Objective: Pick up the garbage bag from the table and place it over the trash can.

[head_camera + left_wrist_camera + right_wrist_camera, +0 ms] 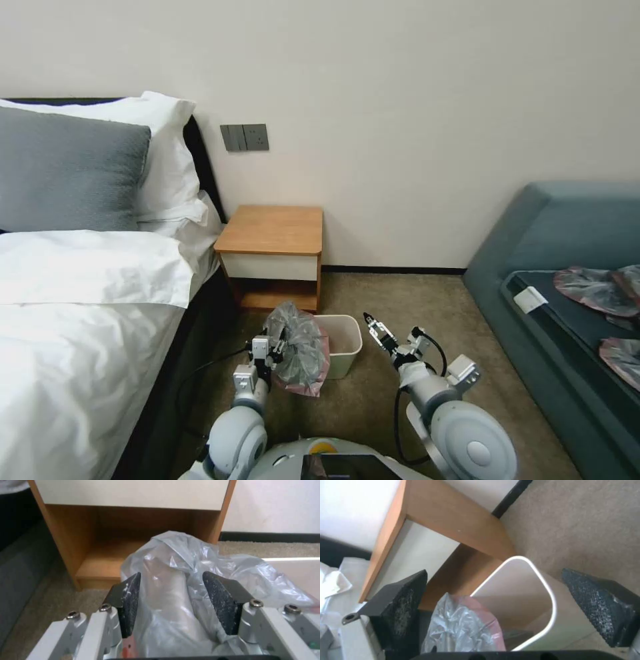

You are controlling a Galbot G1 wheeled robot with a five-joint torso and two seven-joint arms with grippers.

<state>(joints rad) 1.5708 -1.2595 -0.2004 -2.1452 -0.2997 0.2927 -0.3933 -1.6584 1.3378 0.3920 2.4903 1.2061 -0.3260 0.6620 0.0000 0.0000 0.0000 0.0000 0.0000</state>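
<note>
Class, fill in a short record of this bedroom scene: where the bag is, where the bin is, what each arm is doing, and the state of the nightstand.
garbage bag: bunched between the left gripper's part-open jaws, beside the bin
trash can: on carpet before the nightstand, unlined
right gripper: jaws open, beside the bin's other side
nightstand: top bare

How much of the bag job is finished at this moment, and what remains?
Done: the bag is off the table, whose top is bare. In hand: the left hand is part open around the bag bunched up at the left rim of the bin, while the right hand hovers open at the bin's right side. Left: the bag is not yet spread open over the bin's rim; the bin's inside shows bare.
</note>
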